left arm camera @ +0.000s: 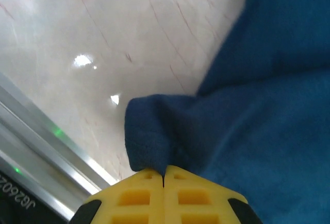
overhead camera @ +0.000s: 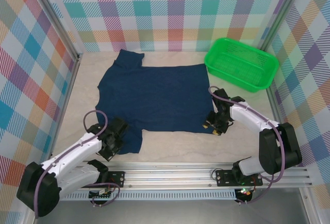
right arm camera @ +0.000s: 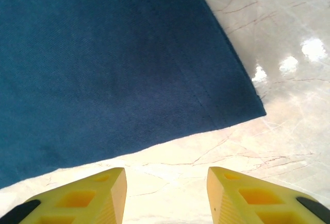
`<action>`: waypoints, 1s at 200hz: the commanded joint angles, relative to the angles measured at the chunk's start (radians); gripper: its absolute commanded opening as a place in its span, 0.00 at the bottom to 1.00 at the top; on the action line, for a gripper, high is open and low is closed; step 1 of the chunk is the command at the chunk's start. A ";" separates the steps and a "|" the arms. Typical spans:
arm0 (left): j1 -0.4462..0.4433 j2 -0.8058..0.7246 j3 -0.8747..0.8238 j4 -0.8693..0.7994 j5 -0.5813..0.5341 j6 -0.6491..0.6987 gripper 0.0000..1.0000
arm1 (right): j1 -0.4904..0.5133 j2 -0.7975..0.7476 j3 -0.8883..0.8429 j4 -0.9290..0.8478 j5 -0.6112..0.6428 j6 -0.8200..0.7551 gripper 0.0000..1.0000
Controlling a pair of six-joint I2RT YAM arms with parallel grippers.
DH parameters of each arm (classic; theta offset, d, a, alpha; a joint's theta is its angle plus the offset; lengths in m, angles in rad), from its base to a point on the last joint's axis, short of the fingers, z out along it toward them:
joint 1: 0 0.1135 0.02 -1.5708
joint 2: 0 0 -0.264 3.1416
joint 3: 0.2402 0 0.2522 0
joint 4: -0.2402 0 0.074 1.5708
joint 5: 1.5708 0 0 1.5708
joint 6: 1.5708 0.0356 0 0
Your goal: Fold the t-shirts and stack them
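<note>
Top view: the t-shirt [overhead camera: 154, 98] lies spread flat on the pale table [overhead camera: 175, 152], plain navy face up. It is turned sideways, with the sleeves toward the left and the straight hem toward the right. A green basket [overhead camera: 241, 64] stands at the far right, just beside the shirt's far hem corner but apart from it.

Left gripper [overhead camera: 114, 140]: from above we see it at the near sleeve, at the shirt's near-left corner. We cannot read the jaw gap there, because the wrist body covers it. The left wrist view settles it. The yellow fingertips [left arm camera: 149, 183] meet with no gap, and a raised fold of navy cloth [left arm camera: 154, 131] runs down into the seam between them. We record the left gripper [left arm camera: 164, 175] as closed and pinching the sleeve edge. The same view shows bare table [left arm camera: 77, 28] beyond the fold and an aluminium rail [left arm camera: 46, 147] at lower left.

Right gripper [overhead camera: 215, 126]: from above it sits at the near hem corner, and contact is unclear. In the right wrist view the gripper [right arm camera: 166, 175] has its two yellow fingers [right arm camera: 103, 193] moderately apart with bare table between them. The hem corner of the t-shirt [right arm camera: 103, 64] lies flat just ahead of the tips, not touching them. Nothing is held.
</note>
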 commanded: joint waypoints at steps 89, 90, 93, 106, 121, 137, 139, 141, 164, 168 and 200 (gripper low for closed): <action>-0.272 0.003 0.281 -0.389 -0.186 -0.219 0.00 | -0.131 -0.004 -0.092 0.075 0.022 0.162 0.45; -0.272 0.003 0.283 -0.390 -0.187 -0.218 0.00 | -0.132 -0.003 -0.092 0.077 0.021 0.161 0.45; -0.274 0.003 0.285 -0.392 -0.186 -0.216 0.00 | -0.132 0.003 -0.089 0.079 0.018 0.159 0.45; -0.276 0.005 0.285 -0.392 -0.183 -0.214 0.00 | -0.132 0.024 -0.070 0.067 0.007 0.155 0.44; -0.277 0.000 0.267 -0.382 -0.182 -0.218 0.00 | -0.131 0.030 -0.074 0.062 0.009 0.161 0.41; -0.277 -0.016 0.249 -0.374 -0.183 -0.232 0.00 | -0.131 0.024 -0.092 0.062 0.020 0.169 0.38; -0.278 -0.019 0.247 -0.373 -0.182 -0.234 0.00 | -0.131 0.024 -0.093 0.060 0.020 0.169 0.38; -0.278 -0.020 0.246 -0.373 -0.182 -0.235 0.00 | -0.132 0.024 -0.095 0.059 0.021 0.170 0.38; -0.278 -0.032 0.239 -0.375 -0.181 -0.240 0.00 | -0.132 0.013 -0.120 0.058 0.022 0.183 0.36; -0.279 -0.034 0.237 -0.375 -0.182 -0.240 0.00 | -0.131 0.012 -0.125 0.062 0.026 0.184 0.36; -0.281 -0.042 0.230 -0.376 -0.188 -0.250 0.00 | -0.132 0.060 -0.122 0.095 0.024 0.168 0.32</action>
